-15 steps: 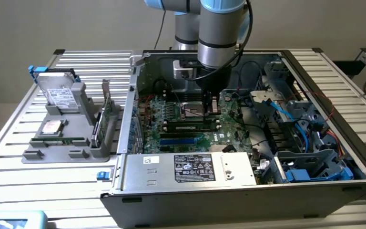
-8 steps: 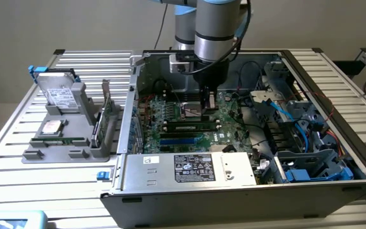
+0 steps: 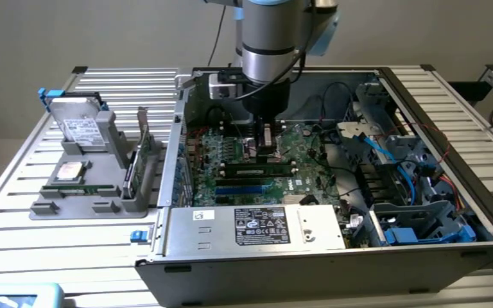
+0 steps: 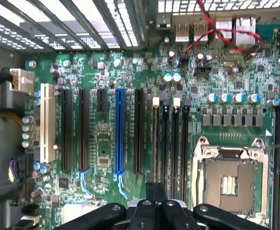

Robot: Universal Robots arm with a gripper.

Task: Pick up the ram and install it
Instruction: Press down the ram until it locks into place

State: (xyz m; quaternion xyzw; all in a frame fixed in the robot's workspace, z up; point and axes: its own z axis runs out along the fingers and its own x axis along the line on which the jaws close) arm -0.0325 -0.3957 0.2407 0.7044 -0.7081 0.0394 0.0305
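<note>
Open grey metal computer case point(image 3: 332, 256) on slatted tabletop point(image 3: 24, 212), black pincer point(image 3: 268, 149) clenched, empty, low over green motherboard point(image 4: 106, 143), long thin green ram stick point(image 3: 258, 171) seated in slot just beside pincer, second stick point(image 3: 79, 190) on grey holder point(image 3: 92, 202) outside case.

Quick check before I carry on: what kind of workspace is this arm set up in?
Probably a PC assembly test bench: an opened desktop computer case sits on a slatted aluminium table, its motherboard exposed, and a grey parts fixture beside it holds a hard drive and a ram stick.
</note>
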